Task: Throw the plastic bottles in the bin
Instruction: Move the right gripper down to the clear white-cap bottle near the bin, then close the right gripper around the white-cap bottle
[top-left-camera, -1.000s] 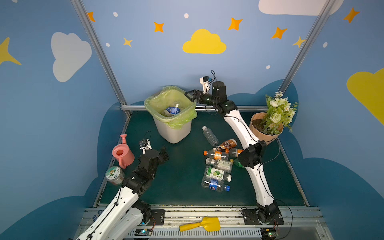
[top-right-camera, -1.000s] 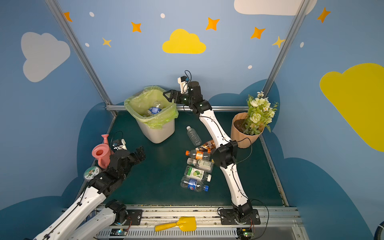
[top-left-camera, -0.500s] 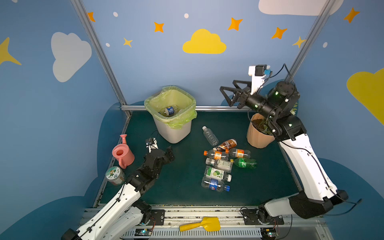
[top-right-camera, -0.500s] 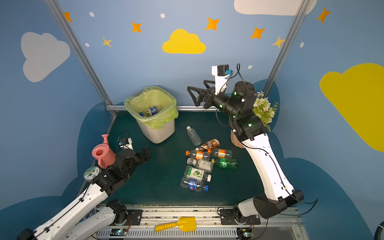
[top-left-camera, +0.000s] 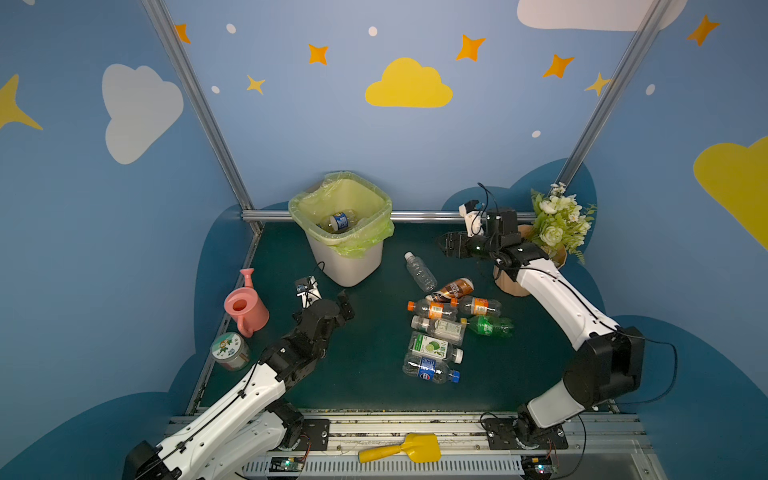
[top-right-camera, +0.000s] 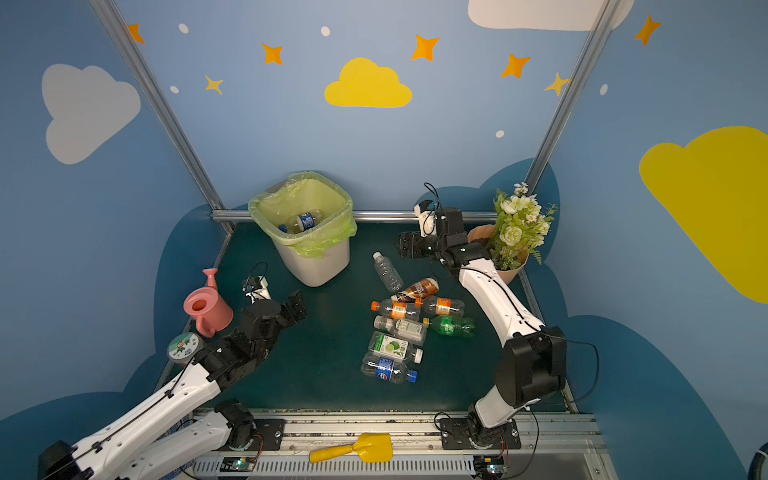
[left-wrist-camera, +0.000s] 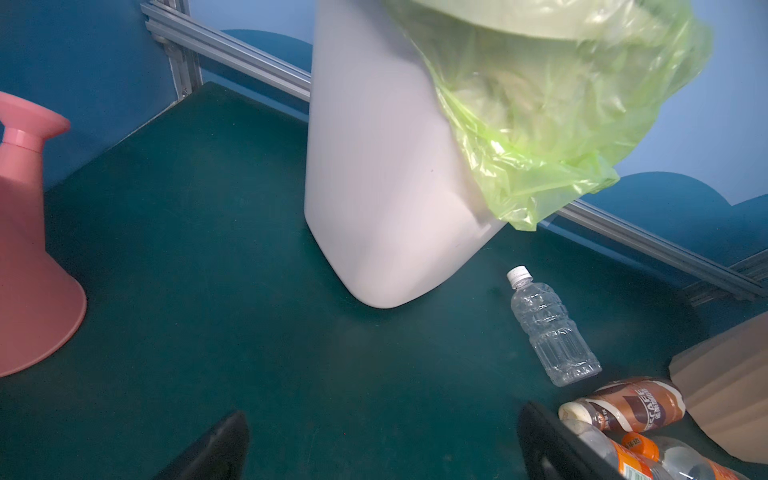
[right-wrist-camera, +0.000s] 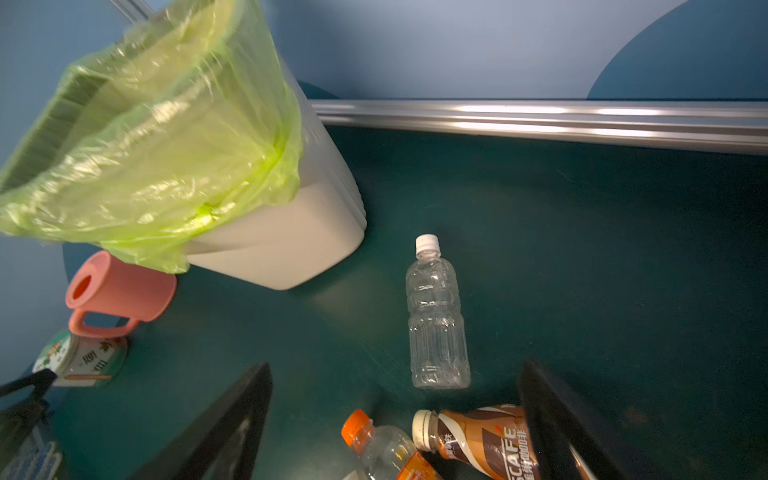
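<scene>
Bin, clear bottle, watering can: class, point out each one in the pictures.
bin (top-left-camera: 351, 266): in a top view, on its bare white front wall.
clear bottle (right-wrist-camera: 436, 322): right wrist view, mid-body.
watering can (top-left-camera: 254, 313): in a top view, pink side.

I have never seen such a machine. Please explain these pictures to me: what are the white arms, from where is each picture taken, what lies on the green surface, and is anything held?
The white jointed arms are two robot arms, each ending in a two-fingered gripper. Two pictures come from a camera pair above, looking down. The other two come from small cameras on the wrists; each shows its own black fingers. On the dark green mat stand a white plastic bin lined with a yellow-green bag, a pink watering can, a small round jar and a tan flowerpot. The plastic bottles lie on their sides in a group, a clear white-capped bottle nearest the bin. One blue-labelled bottle is already inside. The left gripper and the right gripper are open and hold nothing.
</scene>
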